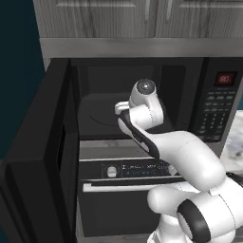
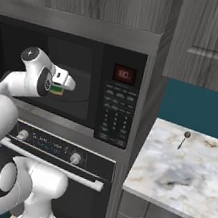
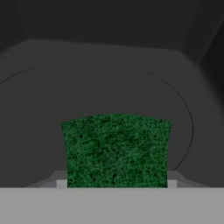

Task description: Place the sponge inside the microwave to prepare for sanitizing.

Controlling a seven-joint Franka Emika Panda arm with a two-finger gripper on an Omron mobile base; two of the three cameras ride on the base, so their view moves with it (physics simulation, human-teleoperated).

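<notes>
Dark microwave (image 1: pixel 142 90) cavity ahead, door swung open left. Your end effector (image 3: pixel 116 183) grips the sponge (image 3: pixel 116 151) above the turntable (image 3: pixel 179 113), green face up, its length running across the fingers.

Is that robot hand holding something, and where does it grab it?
Yes: the tool grips the green sponge by its two opposite sides, over the microwave's turntable.

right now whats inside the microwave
The microwave stands open. Inside are its round turntable and the gripper, shut on the green sponge above the turntable. The sponge covers the turntable's near part.
</notes>
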